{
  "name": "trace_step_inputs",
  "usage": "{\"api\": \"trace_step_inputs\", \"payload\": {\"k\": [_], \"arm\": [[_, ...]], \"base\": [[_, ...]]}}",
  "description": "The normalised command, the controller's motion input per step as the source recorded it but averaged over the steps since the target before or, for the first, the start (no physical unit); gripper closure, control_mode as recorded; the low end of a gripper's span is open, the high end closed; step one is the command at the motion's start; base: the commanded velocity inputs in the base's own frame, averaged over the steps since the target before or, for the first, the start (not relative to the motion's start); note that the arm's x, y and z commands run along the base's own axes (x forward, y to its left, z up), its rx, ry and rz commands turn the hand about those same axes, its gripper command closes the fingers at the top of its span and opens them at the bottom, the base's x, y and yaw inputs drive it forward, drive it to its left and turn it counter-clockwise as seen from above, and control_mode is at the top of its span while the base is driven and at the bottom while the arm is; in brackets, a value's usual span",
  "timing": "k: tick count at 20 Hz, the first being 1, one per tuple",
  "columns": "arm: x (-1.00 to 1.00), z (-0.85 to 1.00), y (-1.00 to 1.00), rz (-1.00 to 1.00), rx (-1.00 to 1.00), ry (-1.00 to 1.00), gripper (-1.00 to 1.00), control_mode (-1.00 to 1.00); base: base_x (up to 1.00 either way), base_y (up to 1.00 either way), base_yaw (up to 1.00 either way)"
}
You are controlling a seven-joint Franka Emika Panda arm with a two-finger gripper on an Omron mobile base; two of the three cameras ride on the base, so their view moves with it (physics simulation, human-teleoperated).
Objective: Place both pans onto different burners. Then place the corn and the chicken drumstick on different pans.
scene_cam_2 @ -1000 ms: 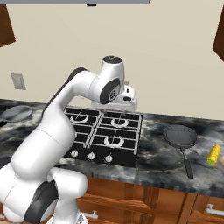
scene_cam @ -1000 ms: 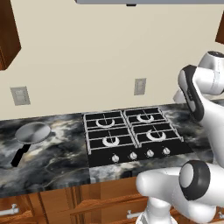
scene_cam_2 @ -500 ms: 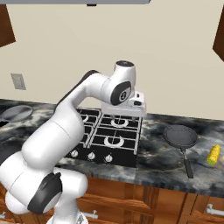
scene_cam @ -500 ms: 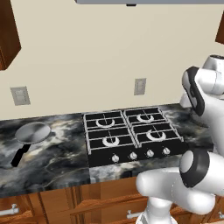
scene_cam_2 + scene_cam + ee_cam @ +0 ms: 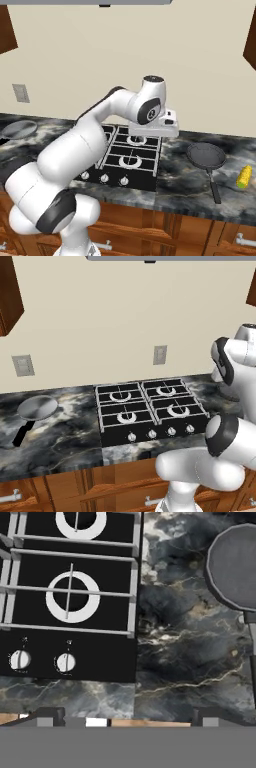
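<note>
The light silver pan (image 5: 37,407) lies on the counter left of the cooktop, its black handle (image 5: 22,432) pointing to the front. The darker pan (image 5: 206,155) sits right of the cooktop, with its handle (image 5: 215,186) also toward the front. In the hand view this dark pan (image 5: 235,567) is at the upper right. The yellow corn (image 5: 244,176) rests on the counter right of the dark pan. Four burners (image 5: 131,161) sit bare under silver-grey grates. My gripper (image 5: 129,717) is open and holds nothing, high above the cooktop's right edge. The chicken drumstick is out of view.
Silver knobs (image 5: 65,662) line the cooktop's front edge. Dark marbled counter (image 5: 185,662) stretches between the cooktop and the dark pan. A cream wall with outlets (image 5: 160,354) stands behind, and wooden drawers (image 5: 190,235) run below the counter.
The arm has swung to the right, carrying the hand from over the cooktop's middle to its right edge, nearer the dark pan. The gripper stays open and both pans lie still.
</note>
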Motion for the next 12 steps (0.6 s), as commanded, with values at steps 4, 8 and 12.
{"api": "trace_step_inputs", "payload": {"k": [4, 8, 12], "arm": [[0.22, -0.19, -0.52, 0.00, -0.05, 0.04, -1.00, -1.00], [0.03, -0.27, -0.56, 0.00, -0.04, 0.03, -1.00, -1.00], [0.00, -0.32, -0.64, 0.00, -0.01, 0.02, -1.00, -1.00]], "base": [[0.00, 0.00, 0.00], [0.00, 0.00, 0.00], [0.00, 0.00, 0.00]]}}
